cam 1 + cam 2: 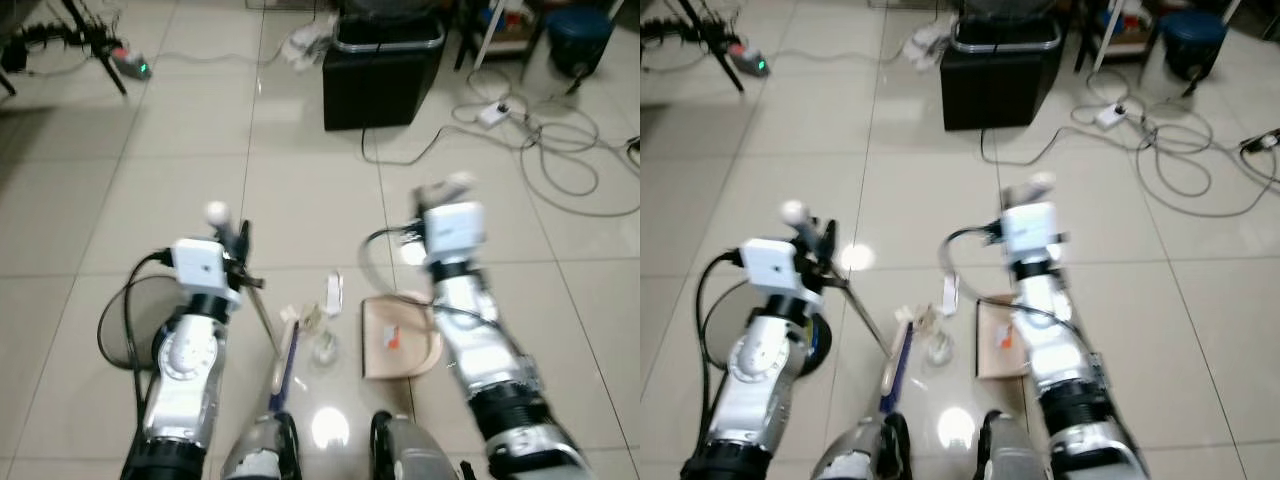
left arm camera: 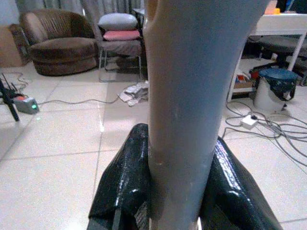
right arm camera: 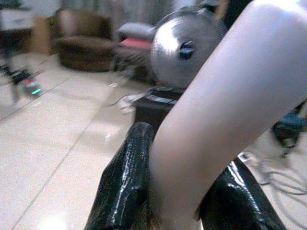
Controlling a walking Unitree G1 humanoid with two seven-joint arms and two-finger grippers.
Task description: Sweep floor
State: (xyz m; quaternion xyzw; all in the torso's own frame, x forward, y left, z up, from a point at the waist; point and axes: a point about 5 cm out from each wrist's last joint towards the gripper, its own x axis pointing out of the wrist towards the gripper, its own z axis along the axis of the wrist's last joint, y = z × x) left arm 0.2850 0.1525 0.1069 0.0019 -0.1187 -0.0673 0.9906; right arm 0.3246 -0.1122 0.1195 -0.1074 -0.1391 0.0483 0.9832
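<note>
two hands grip tools over the tiled floor [image 1: 300,170]: the left hand [image 2: 175,191] pinches the broom handle [image 2: 192,96], the right hand [image 3: 184,191] pinches the dustpan handle [image 3: 225,110]. the broom head [image 1: 283,360] lies beside litter [image 1: 320,330], just left of the dustpan [image 1: 395,340].

Home living room: pale tiled floor [image 1: 300,180], brown armchair [image 2: 57,45] and cushioned chair [image 2: 120,38] at the far side, cables [image 1: 560,150] strewn far right.

Both arms reach forward–down; left pincer [image 2: 180,191] and right pincer [image 3: 184,191] clamped — each gripping handle.
</note>
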